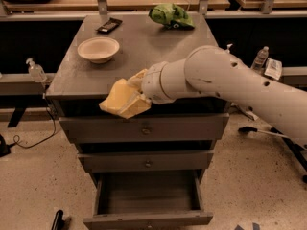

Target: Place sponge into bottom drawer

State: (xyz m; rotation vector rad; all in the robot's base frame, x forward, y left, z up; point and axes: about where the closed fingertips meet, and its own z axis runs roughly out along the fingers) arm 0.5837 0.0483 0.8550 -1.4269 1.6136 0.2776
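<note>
The pale yellow sponge (122,98) hangs in my gripper (139,96) at the front edge of the dark grey cabinet top (144,47), above the drawer fronts. The gripper is shut on the sponge, which is squeezed and tilted; the fingers are mostly hidden behind it. My white arm reaches in from the right. The bottom drawer (147,198) is pulled out and open below, and its inside looks bare. The two shallower drawers (144,128) above it are shut.
A beige round bowl (98,49) stands on the cabinet top at the left. A green cloth lump (171,15) lies at the back right, a dark flat object (109,25) at the back left. Bottles (36,71) stand on the side shelves.
</note>
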